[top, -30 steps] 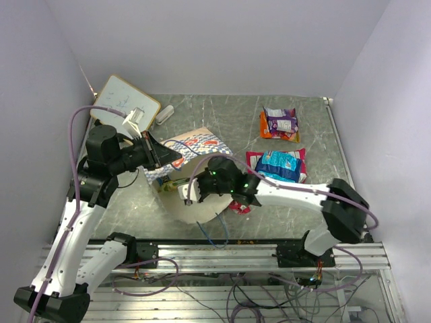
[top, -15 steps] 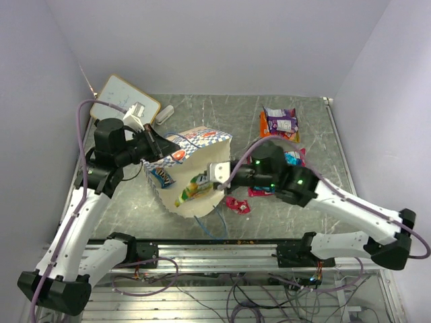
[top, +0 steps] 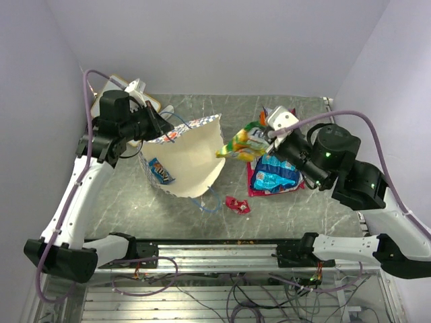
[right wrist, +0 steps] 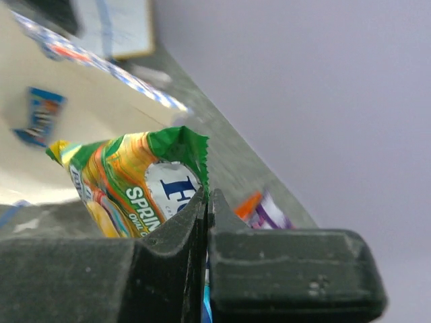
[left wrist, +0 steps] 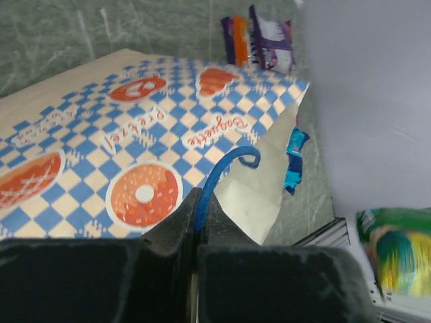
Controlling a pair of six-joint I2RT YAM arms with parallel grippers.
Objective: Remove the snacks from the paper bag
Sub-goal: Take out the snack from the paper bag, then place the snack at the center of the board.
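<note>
The paper bag [top: 192, 158] hangs tilted with its mouth open toward the top camera. My left gripper [top: 161, 128] is shut on the bag's blue cord handle [left wrist: 222, 168], above the checkered side [left wrist: 135, 134]. A small blue snack packet [top: 160, 171] lies inside the bag. My right gripper [top: 271, 138] is shut on the edge of a green snack packet [top: 242, 142], which it holds in the air to the right of the bag mouth. In the right wrist view the green packet [right wrist: 128, 188] hangs from the fingertips. A blue packet [top: 276, 171] rests on a red-pink one [top: 256, 188].
A small red packet [top: 237, 204] lies on the table in front of the bag. Purple and orange packets [left wrist: 269, 44] sit at the back right, partly behind my right gripper. The whiteboard [right wrist: 114, 27] stands at the back left, behind the left arm.
My right gripper drew the green packet out of the bag and carried it up and to the right. My left gripper moved the bag farther back by its handle.
</note>
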